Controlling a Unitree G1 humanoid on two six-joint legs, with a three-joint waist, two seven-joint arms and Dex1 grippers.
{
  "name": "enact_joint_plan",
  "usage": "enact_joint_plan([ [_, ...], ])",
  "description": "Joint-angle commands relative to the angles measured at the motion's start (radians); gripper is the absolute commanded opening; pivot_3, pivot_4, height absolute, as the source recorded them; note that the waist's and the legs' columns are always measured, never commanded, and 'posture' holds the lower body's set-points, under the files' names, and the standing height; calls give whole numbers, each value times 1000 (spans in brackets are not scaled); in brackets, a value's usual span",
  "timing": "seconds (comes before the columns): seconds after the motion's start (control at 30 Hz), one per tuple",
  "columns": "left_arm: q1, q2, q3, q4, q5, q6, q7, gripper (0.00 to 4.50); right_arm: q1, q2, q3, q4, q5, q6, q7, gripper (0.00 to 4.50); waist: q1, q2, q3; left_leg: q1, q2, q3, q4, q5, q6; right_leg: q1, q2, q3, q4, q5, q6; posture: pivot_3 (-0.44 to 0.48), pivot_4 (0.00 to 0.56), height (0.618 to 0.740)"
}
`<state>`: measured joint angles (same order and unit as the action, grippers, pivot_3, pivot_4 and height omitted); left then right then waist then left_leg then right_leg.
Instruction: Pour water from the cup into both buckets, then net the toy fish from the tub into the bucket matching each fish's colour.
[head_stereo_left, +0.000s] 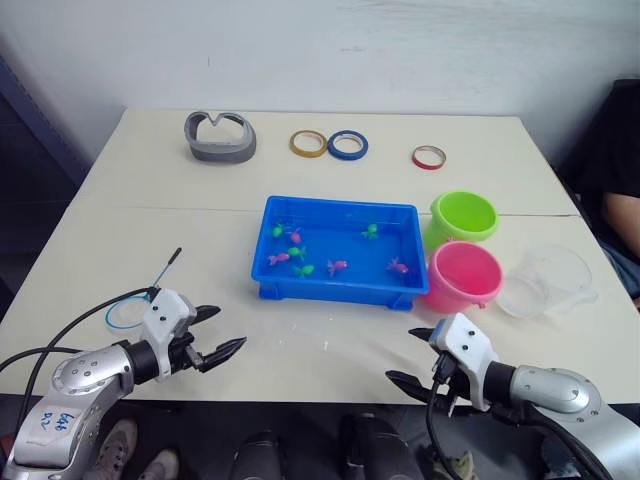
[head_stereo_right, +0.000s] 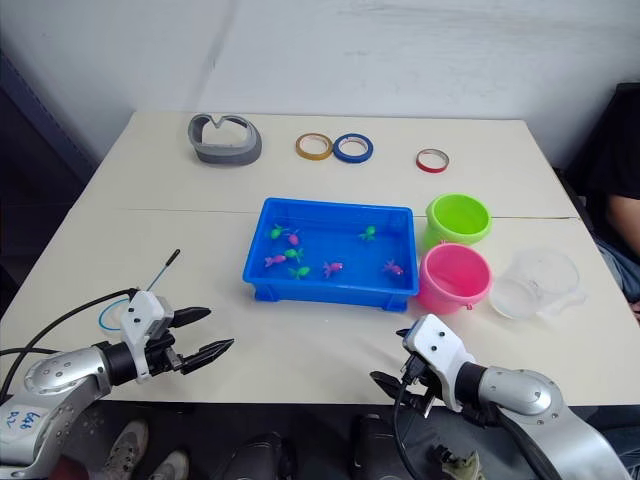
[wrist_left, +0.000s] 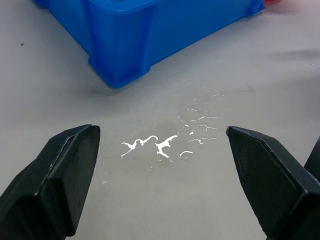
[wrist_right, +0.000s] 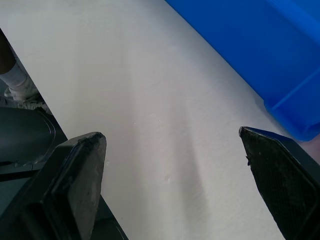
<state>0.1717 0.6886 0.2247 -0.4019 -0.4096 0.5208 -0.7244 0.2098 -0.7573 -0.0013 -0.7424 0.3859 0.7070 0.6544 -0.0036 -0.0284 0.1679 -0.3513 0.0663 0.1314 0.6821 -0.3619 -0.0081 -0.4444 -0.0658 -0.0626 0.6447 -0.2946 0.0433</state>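
Note:
The blue tub sits mid-table with several tiny green and pink toy fish in it. Right of it stand the lime green bucket and, nearer me, the pink bucket. The clear cup rests further right beside the pink bucket. My left gripper hovers open near the front left edge, short of the tub's corner. My right gripper is open at the front edge, below the pink bucket, with nothing between its fingers.
A net with a blue-rimmed hoop and thin black handle lies just left of my left gripper. Water drops spot the table by the tub. A grey holder and three tape rings sit at the back. A person is at the right edge.

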Motion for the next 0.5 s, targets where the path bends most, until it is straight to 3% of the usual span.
enact_joint_plan([
  [0.03,7,13,20,-29,-13,-23,-22,4418,-4,-3,-5,-31,11,3,2,4500,0,0,0,0,0,0,0,0,0,0,0,0,0,0,0,0,150,727],
  [0.5,-3,8,23,-16,-18,-21,-20,4418,-5,-4,-12,-23,10,-4,4,4500,0,0,0,0,0,0,0,0,0,0,0,0,0,0,0,0,150,727],
])
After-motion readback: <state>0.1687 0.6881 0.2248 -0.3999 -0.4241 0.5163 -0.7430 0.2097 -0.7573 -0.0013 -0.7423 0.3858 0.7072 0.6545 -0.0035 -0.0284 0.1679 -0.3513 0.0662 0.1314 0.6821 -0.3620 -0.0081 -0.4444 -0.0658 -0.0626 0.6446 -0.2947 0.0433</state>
